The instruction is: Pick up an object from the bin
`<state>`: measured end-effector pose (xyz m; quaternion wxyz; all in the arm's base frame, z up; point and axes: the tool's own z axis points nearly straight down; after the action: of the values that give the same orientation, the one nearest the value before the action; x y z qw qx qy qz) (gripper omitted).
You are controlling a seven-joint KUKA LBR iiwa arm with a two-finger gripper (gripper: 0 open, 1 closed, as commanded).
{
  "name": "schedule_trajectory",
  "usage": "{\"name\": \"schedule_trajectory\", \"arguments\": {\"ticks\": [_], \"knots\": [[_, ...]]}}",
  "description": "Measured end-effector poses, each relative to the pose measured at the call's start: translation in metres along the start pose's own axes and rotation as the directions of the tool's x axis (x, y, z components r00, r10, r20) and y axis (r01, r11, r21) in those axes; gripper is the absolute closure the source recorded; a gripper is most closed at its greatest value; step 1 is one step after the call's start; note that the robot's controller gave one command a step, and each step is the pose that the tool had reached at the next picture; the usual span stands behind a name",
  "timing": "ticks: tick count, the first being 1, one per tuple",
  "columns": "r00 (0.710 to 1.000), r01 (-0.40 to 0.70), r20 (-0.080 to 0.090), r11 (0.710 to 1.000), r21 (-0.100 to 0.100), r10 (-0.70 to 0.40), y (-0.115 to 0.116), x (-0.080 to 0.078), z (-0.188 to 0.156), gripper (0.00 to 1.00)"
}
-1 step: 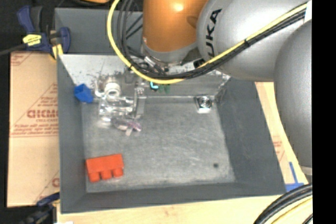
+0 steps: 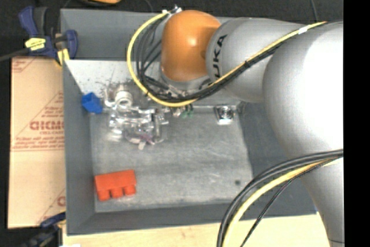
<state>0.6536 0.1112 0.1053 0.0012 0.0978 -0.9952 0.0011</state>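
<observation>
My gripper [image 2: 134, 117], a shiny metal assembly, hangs low over the upper left part of the bin floor, below the arm's orange cover. At its lower end shows a small pale, purplish thing [image 2: 145, 139]; I cannot tell whether that thing is held or lies on the floor. A small blue block [image 2: 91, 103] lies just left of the gripper, close to the bin's left wall. An orange block [image 2: 115, 184] with a notched lower edge lies in the bin's lower left corner, well below the gripper.
A small silvery object [image 2: 224, 114] lies on the floor to the gripper's right, under the arm. The thick grey arm covers the bin's right side and upper middle. Bare grey floor stretches between the gripper and the orange block.
</observation>
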Motion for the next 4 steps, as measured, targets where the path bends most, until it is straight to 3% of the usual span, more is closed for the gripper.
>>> {"name": "schedule_trajectory", "arguments": {"ticks": [1,2,3,4], "knots": [[1.0,-0.012,0.006,1.0,-0.003,0.013,0.001,0.005,0.036,0.0],[1.0,-0.015,0.008,1.0,-0.002,0.015,0.0,0.005,0.034,1.0],[1.0,0.003,0.005,1.0,-0.004,-0.003,0.034,0.053,0.035,1.0],[0.977,0.212,0.004,0.977,-0.001,-0.212,0.065,0.065,0.035,1.0]]}}
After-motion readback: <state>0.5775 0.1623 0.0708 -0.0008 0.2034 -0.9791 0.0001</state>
